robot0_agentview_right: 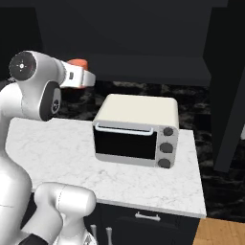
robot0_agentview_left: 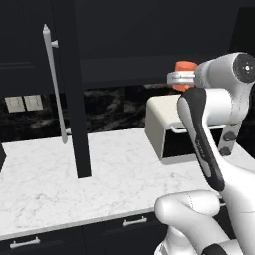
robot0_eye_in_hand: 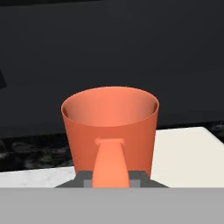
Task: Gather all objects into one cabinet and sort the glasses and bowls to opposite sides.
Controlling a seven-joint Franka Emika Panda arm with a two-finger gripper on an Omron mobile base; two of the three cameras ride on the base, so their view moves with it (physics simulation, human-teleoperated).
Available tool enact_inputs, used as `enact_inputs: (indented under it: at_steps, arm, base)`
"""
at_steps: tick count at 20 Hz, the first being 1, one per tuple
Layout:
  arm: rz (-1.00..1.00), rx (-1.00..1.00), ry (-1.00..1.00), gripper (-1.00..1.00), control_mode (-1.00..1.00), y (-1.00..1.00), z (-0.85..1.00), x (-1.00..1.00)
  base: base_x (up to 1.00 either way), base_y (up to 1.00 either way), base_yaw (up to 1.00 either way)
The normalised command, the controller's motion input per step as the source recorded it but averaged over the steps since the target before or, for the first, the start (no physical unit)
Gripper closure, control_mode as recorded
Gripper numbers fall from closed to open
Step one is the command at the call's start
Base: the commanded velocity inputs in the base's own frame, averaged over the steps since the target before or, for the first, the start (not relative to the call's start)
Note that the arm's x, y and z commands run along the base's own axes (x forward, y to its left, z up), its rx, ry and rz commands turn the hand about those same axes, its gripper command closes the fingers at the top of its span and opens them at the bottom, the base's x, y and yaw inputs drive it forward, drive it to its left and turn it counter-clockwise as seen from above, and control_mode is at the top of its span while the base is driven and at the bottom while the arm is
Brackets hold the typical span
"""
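Tool [robot0_eye_in_hand: 112, 183]: clamped on the handle of the cup, jaws narrow around it.
Cup [robot0_eye_in_hand: 110, 127]: salmon-orange, upright, mouth open upward, held in the air above the desk, up beside the oven's top; also seen past the arm [robot0_agentview_left: 185, 69] [robot0_agentview_right: 76, 62].
Oven [robot0_agentview_right: 136, 129]: cream toaster oven with a dark glass door, standing on the desk.
Desk [robot0_agentview_left: 45, 179]: white marble.
Cabinet door [robot0_agentview_left: 72, 84]: black, swung open edge-on, with a long silver bar handle [robot0_agentview_left: 54, 82].
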Motion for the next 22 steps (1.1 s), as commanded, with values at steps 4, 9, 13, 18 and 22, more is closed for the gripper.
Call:
enact_inputs:
  at_steps: [4,9,13,18,22]
  arm:
    - [0.0,0.0,0.01,1.0,-1.0,0.09,0.33,-0.88]
    - [0.0,0.0,0.07,1.0,-1.0,0.29,0.2,-0.82]
    - [0.0,0.0,0.17,1.0,-1.0,0.14,0.0,-0.46]
    - [0.01,0.0,0.07,1.0,-1.0,-0.03,-0.18,-0.03]
    - [0.05,0.0,-0.01,1.0,-1.0,-0.16,-0.59,-0.01]
  base:
    - [0.0,0.0,0.0]
    - [0.0,0.0,0.0]
    - [0.0,0.0,0.0]
    - [0.0,0.0,0.0]
    - [0.0,0.0,0.0]
